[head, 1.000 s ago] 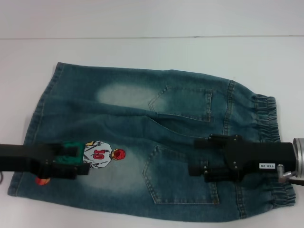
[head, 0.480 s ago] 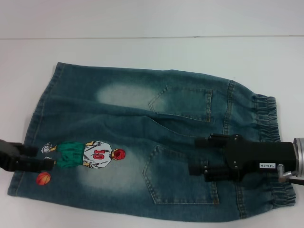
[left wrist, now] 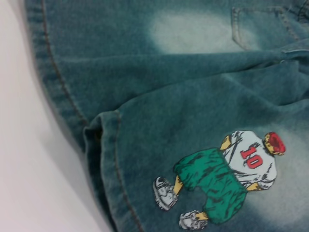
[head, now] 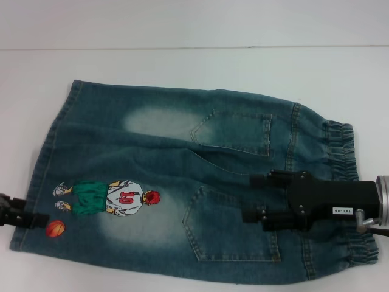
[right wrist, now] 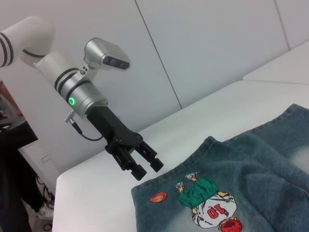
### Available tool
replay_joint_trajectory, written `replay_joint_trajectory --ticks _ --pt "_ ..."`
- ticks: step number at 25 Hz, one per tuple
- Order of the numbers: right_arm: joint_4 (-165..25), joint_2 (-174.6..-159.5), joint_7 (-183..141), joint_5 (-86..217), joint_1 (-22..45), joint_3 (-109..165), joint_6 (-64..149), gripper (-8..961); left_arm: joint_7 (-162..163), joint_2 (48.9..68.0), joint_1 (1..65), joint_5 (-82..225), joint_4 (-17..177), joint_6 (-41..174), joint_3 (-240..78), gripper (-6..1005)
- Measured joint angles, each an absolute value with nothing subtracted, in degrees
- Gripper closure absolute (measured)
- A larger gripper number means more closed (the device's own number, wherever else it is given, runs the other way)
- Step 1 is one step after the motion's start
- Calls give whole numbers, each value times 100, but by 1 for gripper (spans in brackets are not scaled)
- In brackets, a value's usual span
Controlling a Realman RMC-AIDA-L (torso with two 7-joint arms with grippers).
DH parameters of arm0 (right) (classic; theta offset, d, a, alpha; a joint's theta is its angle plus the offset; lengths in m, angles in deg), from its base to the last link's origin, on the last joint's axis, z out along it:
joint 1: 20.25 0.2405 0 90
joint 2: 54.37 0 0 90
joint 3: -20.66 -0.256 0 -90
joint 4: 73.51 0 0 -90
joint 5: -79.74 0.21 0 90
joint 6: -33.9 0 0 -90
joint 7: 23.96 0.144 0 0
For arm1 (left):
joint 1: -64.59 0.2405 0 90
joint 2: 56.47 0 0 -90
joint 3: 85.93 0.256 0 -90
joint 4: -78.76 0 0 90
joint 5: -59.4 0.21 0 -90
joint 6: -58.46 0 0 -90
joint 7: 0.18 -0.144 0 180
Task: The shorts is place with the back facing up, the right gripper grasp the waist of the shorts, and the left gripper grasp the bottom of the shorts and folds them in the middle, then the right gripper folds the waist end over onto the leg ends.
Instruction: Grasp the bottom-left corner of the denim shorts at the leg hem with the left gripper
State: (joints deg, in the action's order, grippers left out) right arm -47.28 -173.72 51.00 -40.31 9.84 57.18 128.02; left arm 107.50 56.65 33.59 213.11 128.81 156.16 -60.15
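Observation:
The faded blue denim shorts (head: 182, 176) lie flat on the white table, back pockets up, with the ruffled waist (head: 343, 152) on the right and the leg hems (head: 45, 158) on the left. My right gripper (head: 248, 198) hovers open over the lower back pocket, just inside the waist, holding nothing. At the left edge of the head view my left gripper (head: 36, 219) sits at the lower leg hem, next to the orange basketball patch (head: 55, 229). The right wrist view shows the left gripper (right wrist: 147, 169) open and empty above the table, at the hem. The cartoon player (left wrist: 227, 179) is uncovered.
White table (head: 194, 67) surrounds the shorts, with a pale wall behind. The near leg hem (left wrist: 104, 159) is slightly bunched where the two legs overlap. The left arm's silver wrist with its green ring (right wrist: 72, 100) reaches in from beyond the hem side.
My left gripper has drawn back to the left, its fingertips still over the leg hem, uncovering the cartoon player and the basketball patch. The right gripper has stayed in place over the pocket.

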Motion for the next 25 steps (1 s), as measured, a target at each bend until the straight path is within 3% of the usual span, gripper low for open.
replay_joint_trajectory --ticks 25 --pt "-4705 -17363 5100 -4021 980 5634 12828 45 10920 5673 3339 21865 12832 15581 -5957 114"
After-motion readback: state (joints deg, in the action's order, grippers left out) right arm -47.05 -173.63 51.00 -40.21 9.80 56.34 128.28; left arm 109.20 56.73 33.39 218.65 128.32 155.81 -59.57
